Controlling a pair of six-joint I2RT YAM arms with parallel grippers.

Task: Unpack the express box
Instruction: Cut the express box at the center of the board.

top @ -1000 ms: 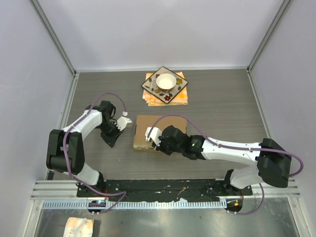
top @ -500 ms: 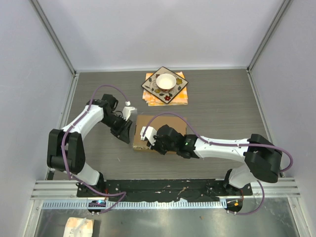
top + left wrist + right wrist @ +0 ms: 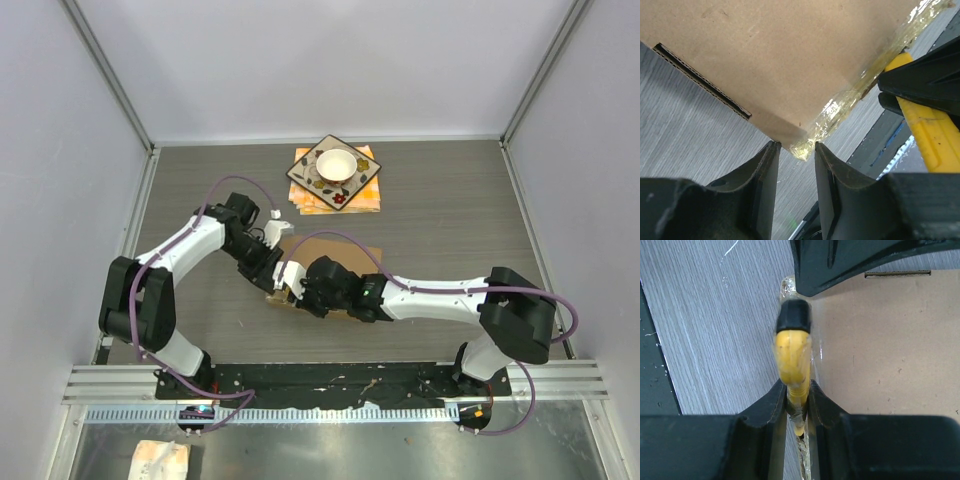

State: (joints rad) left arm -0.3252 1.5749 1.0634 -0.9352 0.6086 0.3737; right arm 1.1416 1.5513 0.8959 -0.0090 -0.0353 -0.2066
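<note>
Right claw [image 3: 797,390] clamped yellow cutter [image 3: 792,352] at taped edge of box [image 3: 765,60]; left claw [image 3: 796,150] narrowly parted astride corner (arms crowded together, plate [image 3: 308,177] well apart).

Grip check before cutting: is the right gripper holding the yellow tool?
Yes, the right gripper pinches the yellow tool at the express box edge.

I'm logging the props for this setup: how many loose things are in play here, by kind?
cardboard box: 1
plate: 1
bowl: 1
orange cloth: 1
yellow tool: 1
Total: 5
</note>
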